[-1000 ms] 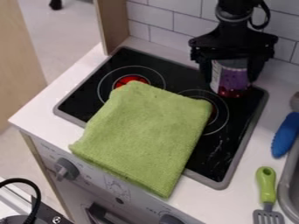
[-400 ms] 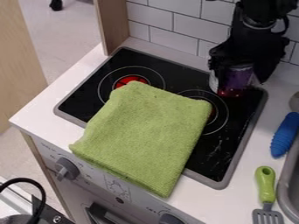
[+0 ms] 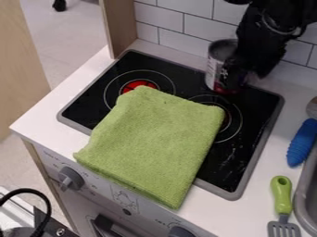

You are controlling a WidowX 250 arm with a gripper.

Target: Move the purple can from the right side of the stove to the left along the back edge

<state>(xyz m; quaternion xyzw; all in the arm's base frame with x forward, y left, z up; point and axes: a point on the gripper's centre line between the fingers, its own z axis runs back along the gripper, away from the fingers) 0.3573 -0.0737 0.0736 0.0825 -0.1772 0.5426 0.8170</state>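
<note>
The black gripper [image 3: 252, 65] is at the upper right, over the back right part of the stove, overlapping the right side of a can [image 3: 217, 68]. The can has a grey rim and a white, purple and dark red label. It stands at the back edge of the black cooktop [image 3: 241, 164], near the tiled wall. A folded green cloth [image 3: 155, 143] lies flat across the cooktop's middle and front, partly covering both burner rings and hanging a little over the counter's front edge.
A blue ridged object [image 3: 302, 142] and a green-handled spatula [image 3: 282, 196] lie on the counter [image 3: 210, 208] at right, beside a grey sink rim [image 3: 303, 203]. A wooden panel [image 3: 117, 28] stands behind the stove's left corner.
The can has moved left and slightly back from the cooktop's right rear corner. The gripper moved right and turned, and is now beside the can. The cloth has not moved.
</note>
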